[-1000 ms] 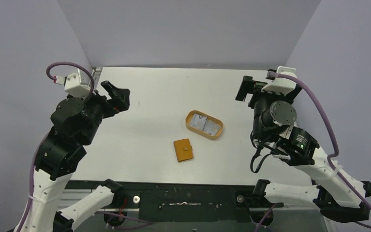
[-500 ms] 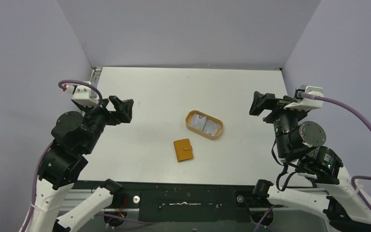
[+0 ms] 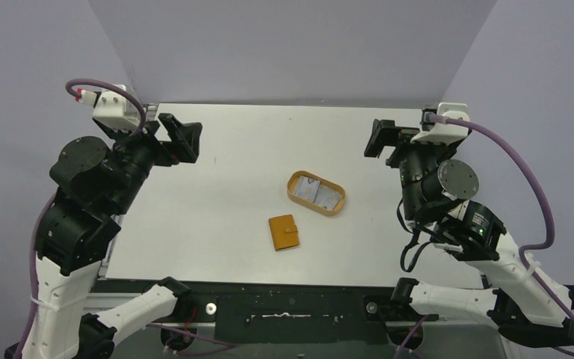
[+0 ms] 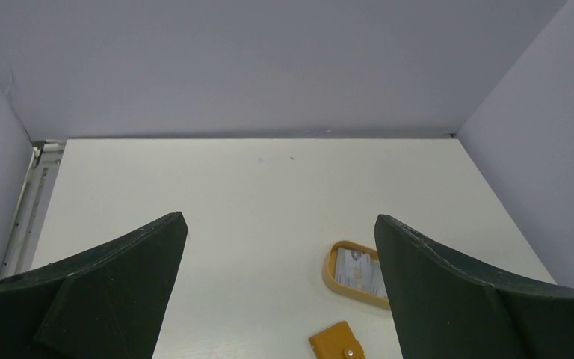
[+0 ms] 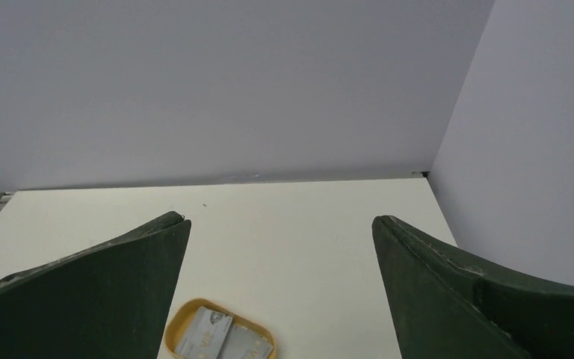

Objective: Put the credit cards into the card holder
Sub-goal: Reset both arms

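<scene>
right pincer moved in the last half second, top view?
Yes. The right pincer has shifted left and toward the far edge of the table, away from the table's right edge.

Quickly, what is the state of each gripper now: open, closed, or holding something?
Left gripper: open, holding nothing.
Right gripper: open, holding nothing.

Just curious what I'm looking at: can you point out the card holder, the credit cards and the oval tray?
card holder [image 3: 284, 232]: top external view, middle of its closed cover.
credit cards [image 3: 308, 188]: top external view, face of one card.
oval tray [image 3: 290, 187]: top external view, its tan rim.
</scene>
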Controlling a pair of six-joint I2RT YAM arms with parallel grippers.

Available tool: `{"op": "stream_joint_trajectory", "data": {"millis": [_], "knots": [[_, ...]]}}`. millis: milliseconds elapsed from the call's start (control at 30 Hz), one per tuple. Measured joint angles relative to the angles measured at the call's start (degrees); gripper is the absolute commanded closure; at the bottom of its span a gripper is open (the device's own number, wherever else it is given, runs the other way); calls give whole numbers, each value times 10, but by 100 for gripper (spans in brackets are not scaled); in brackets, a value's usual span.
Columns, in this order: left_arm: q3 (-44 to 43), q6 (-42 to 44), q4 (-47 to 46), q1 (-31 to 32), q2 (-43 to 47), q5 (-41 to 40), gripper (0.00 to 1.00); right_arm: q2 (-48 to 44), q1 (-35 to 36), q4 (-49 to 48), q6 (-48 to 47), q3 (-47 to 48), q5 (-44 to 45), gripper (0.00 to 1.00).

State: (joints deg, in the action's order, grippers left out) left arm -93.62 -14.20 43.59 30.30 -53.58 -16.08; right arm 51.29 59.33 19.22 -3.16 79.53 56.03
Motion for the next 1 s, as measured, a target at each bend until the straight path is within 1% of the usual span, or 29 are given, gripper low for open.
{"op": "stream_joint_trajectory", "data": {"millis": [100,167,233,367,400,467,500,533,600,667,700,767,833,933,1000], "knots": [[-62,5,-1,11,-29,-15,3,47,0,-25,-23,56,-3,0],[-86,9,-3,21,-40,-27,3,74,0,-61,-42,80,12,0],[-93,11,-3,33,-43,-47,3,94,0,-113,-78,84,50,0],[-94,7,15,49,-54,-117,3,148,-2,-299,-211,77,144,0],[-93,3,20,50,-57,-133,3,162,-2,-326,-230,75,158,0],[-88,-6,32,51,-63,-168,3,186,-4,-339,-236,73,178,0],[-85,-9,38,52,-66,-178,3,193,-7,-328,-223,74,183,0],[-81,-12,43,52,-69,-184,3,199,-11,-293,-195,78,186,0],[-73,-17,50,52,-73,-187,3,212,-31,-172,-103,110,172,0],[-64,-22,55,52,-74,-187,3,224,-77,-49,3,159,127,0],[-59,-24,57,52,-74,-187,3,226,-116,5,58,179,88,0],[-45,-30,57,52,-68,-186,3,212,-186,73,138,183,31,0],[-31,-33,59,52,-60,-186,3,181,-217,104,179,150,-13,0],[-27,-36,62,52,-54,-186,3,124,-216,113,203,93,-64,0],[-27,-37,62,52,-51,-185,3,96,-214,110,207,69,-83,0]]}}
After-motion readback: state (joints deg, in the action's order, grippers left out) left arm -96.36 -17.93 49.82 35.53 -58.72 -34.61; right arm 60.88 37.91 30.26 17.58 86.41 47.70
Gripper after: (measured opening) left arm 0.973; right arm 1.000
